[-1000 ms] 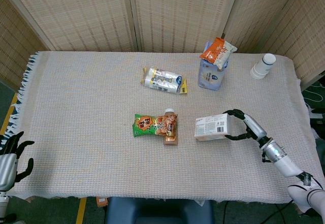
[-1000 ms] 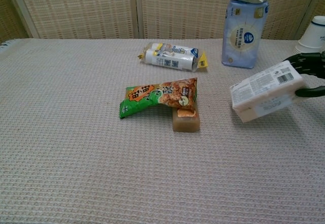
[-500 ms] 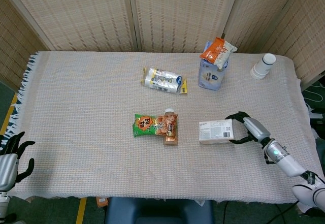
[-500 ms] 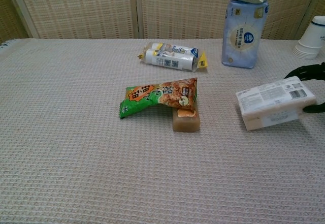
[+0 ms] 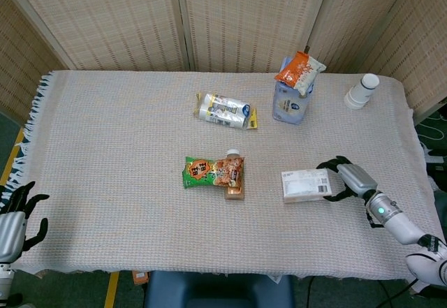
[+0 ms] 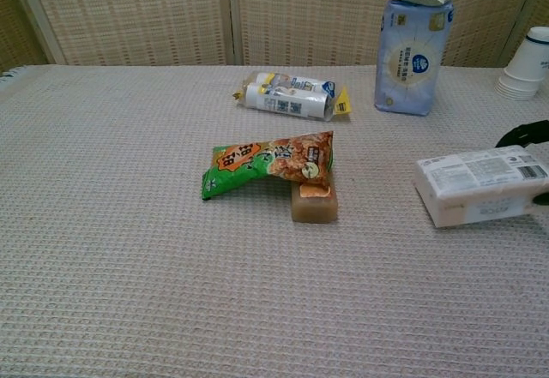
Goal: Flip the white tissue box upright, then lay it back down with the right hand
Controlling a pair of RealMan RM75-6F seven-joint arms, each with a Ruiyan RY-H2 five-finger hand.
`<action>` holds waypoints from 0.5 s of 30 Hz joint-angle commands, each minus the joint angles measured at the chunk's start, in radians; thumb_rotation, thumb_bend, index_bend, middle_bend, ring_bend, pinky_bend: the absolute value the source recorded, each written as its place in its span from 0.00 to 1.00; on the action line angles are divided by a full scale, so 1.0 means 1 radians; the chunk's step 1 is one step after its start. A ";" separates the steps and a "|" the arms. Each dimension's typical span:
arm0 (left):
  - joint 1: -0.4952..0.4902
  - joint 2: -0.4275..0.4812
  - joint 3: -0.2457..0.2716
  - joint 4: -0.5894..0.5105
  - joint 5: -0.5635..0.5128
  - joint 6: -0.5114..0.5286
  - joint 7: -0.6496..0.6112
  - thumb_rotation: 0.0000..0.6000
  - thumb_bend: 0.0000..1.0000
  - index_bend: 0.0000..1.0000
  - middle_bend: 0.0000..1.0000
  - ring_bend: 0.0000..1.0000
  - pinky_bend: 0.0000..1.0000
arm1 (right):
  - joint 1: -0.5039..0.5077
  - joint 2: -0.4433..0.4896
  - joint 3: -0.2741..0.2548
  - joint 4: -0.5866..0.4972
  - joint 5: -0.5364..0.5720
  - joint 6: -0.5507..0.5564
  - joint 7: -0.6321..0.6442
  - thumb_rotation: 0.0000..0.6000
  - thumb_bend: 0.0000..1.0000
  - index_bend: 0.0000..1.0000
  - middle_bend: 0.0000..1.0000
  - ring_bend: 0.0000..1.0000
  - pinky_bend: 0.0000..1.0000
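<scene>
The white tissue box [image 5: 306, 185] lies flat on the woven tablecloth at the right, its printed label face up; the chest view shows the box [image 6: 480, 186] at the right edge. My right hand [image 5: 347, 179] grips its right end, dark fingers [image 5: 327, 163] curled over the far side and under the near side. In the chest view only dark fingertips [image 6: 525, 129] of that hand show at the frame edge. My left hand [image 5: 12, 221] hangs off the table's front left corner, fingers apart, holding nothing.
A green and orange snack bag [image 5: 213, 171] lies on a tan bottle [image 5: 235, 189] at mid table. A yellow-white packet [image 5: 224, 110] lies behind it. A blue tissue pack [image 5: 290, 100] stands upright with an orange bag [image 5: 299, 70] on top. White stacked cups [image 5: 361, 90] stand far right.
The right hand has carried the tissue box rightward and toward the front edge, lowering it from a tilted pose to lying flat on the cloth. The left hand has not moved.
</scene>
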 commanded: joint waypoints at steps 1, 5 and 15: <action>0.000 -0.001 0.000 0.000 0.001 0.000 0.002 1.00 0.49 0.27 0.00 0.00 0.25 | 0.000 0.018 0.013 -0.042 0.032 -0.025 -0.075 1.00 0.39 0.40 0.36 0.36 0.00; 0.000 0.000 0.001 -0.001 0.001 0.002 0.003 1.00 0.48 0.27 0.00 0.00 0.25 | 0.000 0.028 0.020 -0.067 0.052 -0.043 -0.125 1.00 0.39 0.40 0.36 0.36 0.00; -0.001 -0.001 0.001 -0.001 -0.002 -0.002 0.009 1.00 0.48 0.27 0.00 0.00 0.25 | 0.006 0.052 0.036 -0.112 0.099 -0.095 -0.243 1.00 0.37 0.35 0.36 0.34 0.00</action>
